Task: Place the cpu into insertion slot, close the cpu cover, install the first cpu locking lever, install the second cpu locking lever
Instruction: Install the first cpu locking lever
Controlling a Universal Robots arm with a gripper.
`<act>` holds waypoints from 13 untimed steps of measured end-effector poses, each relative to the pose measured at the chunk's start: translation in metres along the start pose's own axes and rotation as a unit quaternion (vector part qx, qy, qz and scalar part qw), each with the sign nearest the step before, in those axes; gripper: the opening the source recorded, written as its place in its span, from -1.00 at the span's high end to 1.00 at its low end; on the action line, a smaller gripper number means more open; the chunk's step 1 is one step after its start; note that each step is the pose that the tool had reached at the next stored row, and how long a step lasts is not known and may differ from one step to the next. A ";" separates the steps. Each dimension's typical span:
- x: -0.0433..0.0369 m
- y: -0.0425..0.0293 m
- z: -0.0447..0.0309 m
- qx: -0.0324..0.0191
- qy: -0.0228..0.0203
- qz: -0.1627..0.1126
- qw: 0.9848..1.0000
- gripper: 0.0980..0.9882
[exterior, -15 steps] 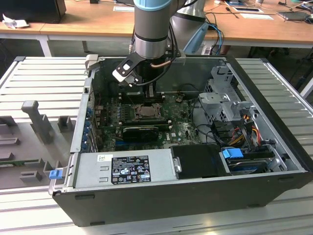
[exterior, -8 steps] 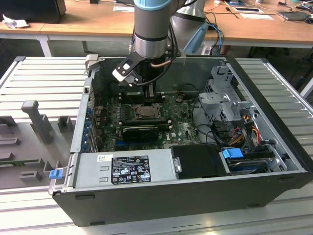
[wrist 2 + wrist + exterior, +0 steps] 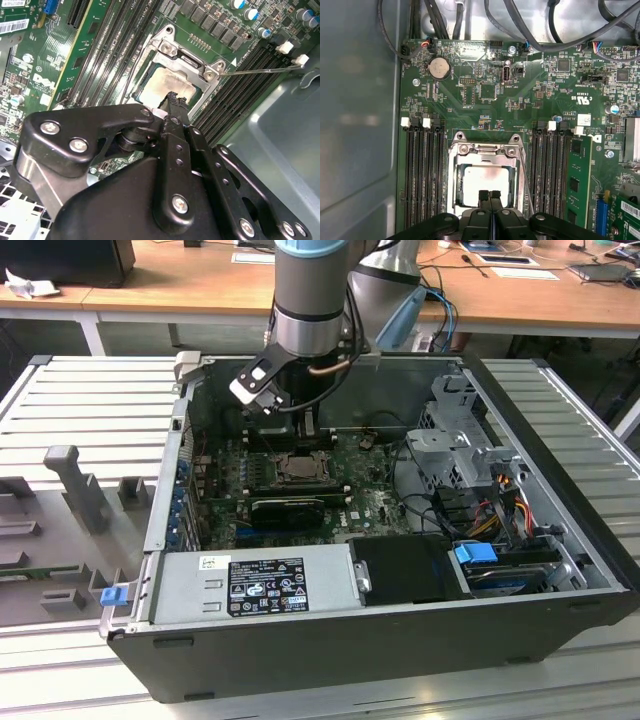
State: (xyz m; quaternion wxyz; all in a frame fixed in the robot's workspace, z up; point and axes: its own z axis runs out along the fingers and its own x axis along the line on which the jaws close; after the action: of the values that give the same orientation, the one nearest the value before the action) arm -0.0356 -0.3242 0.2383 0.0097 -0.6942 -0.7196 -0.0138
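The cpu [image 3: 485, 182] lies in the insertion slot [image 3: 283, 472], its tan face showing through the window of the cpu cover [image 3: 454, 170], which seems to lie flat over it. The gripper [image 3: 490, 194] sits right at the chip's edge, fingers pressed together, holding nothing. A thin lever [image 3: 260, 70] juts out beside the socket, and the green board [image 3: 485, 90] spreads beyond.

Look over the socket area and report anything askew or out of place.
Two things stand out. A thin metal lever sticks out sideways from the cpu cover, across the memory slots, rather than lying along the frame. The face of the cpu in the cover's window also looks smudged.
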 end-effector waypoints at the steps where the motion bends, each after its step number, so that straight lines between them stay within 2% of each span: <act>1: 0.0000 0.0000 -0.0009 0.000 0.000 0.000 1.000 0.98; 4: 0.0001 0.0000 -0.0029 0.000 0.000 0.000 1.000 0.98; 6: 0.0003 0.0001 -0.0070 0.000 0.000 0.000 1.000 0.98; 10: 0.0007 0.0001 -0.0213 0.000 -0.001 0.000 1.000 0.98; 13: 0.0010 0.0002 -0.0294 0.000 -0.001 0.000 1.000 0.98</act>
State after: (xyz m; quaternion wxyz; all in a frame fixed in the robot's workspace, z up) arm -0.0356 -0.3242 0.2678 0.0093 -0.6942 -0.7196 -0.0134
